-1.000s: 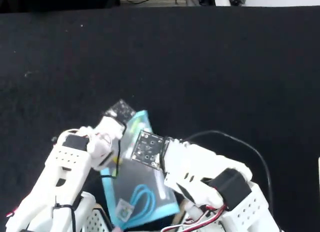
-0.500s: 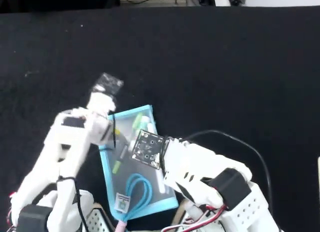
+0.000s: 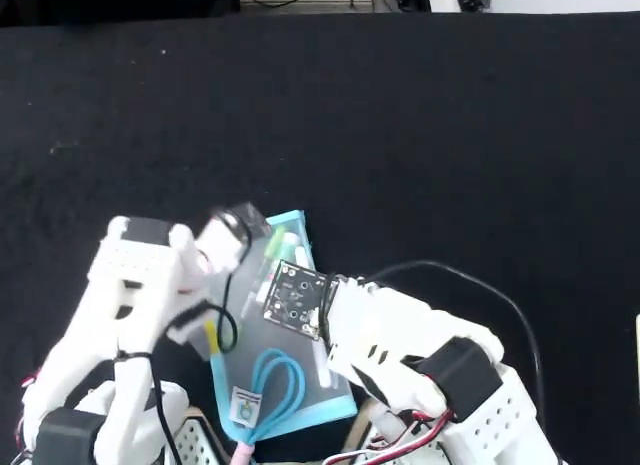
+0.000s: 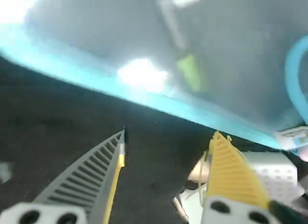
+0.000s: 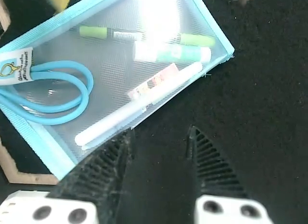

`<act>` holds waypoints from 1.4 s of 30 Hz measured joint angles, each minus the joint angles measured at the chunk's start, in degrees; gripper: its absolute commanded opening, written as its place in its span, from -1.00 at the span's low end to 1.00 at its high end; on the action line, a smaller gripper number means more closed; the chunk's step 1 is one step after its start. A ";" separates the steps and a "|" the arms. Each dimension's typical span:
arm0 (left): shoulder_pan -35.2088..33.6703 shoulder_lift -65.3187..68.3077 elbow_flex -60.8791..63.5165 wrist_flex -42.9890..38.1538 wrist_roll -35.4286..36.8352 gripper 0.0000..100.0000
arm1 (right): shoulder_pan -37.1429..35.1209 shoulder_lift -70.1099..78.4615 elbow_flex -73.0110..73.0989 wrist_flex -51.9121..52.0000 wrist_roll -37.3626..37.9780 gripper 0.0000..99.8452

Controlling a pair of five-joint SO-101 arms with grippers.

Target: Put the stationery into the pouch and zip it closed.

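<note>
The clear mesh pouch (image 3: 270,355) with light-blue trim lies flat on the black table between both arms. Through its mesh (image 5: 120,65) I see a green marker (image 5: 103,32), a white and green stick (image 5: 171,54), a white pen (image 5: 139,106) and a blue cord loop (image 5: 53,91). My left gripper (image 4: 169,133) is open, low over the cloth just off the pouch's blue edge (image 4: 159,106), holding nothing. My right gripper (image 5: 159,132) is open above the cloth beside the pouch's long edge next to the pen, holding nothing.
A black cable (image 3: 470,280) loops over the right arm. A white perforated base (image 4: 276,173) and a wooden edge (image 5: 24,178) sit by the pouch's near end. The black table (image 3: 420,125) stretches far beyond the pouch.
The left arm rose slightly and moved a little way to the pouch's left edge. The pouch shifted slightly. The right arm kept still.
</note>
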 measured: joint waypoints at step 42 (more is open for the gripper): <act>-9.85 18.37 -5.89 -38.33 37.89 -0.45 | 2.55 0.09 8.26 -6.33 1.32 -0.65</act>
